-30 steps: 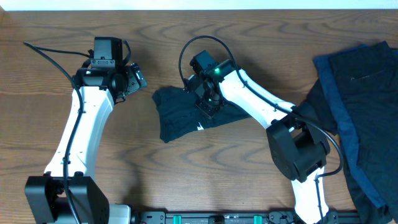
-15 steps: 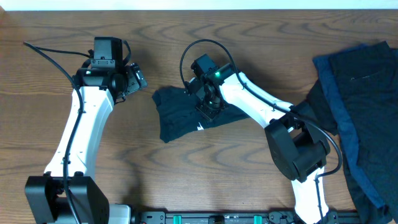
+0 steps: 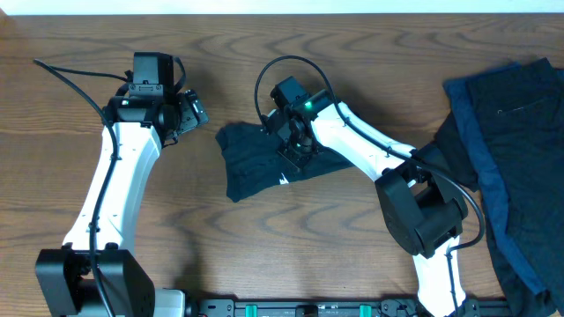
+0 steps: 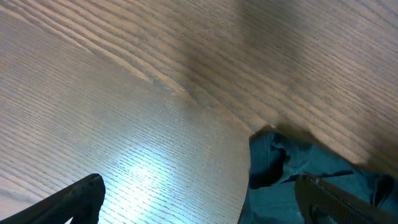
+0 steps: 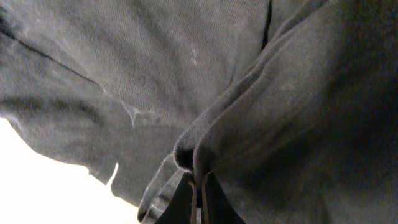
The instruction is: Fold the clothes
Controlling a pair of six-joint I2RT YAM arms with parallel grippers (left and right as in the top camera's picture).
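A crumpled dark navy T-shirt [image 3: 251, 163] with a small white label lies at the table's middle. My right gripper [image 3: 295, 151] sits on its right part, shut on a fold of the cloth [image 5: 205, 152]. A pile of dark clothes [image 3: 520, 167] with a brighter blue piece [image 3: 480, 145] lies at the right edge. My left gripper [image 3: 196, 112] is open and empty, just left of the T-shirt, above bare table; the shirt's edge [image 4: 292, 180] shows by its right finger.
The wooden table [image 3: 264, 255] spreads around the garment. A black cable [image 3: 75, 79] runs across the far left. The arm bases stand at the front edge.
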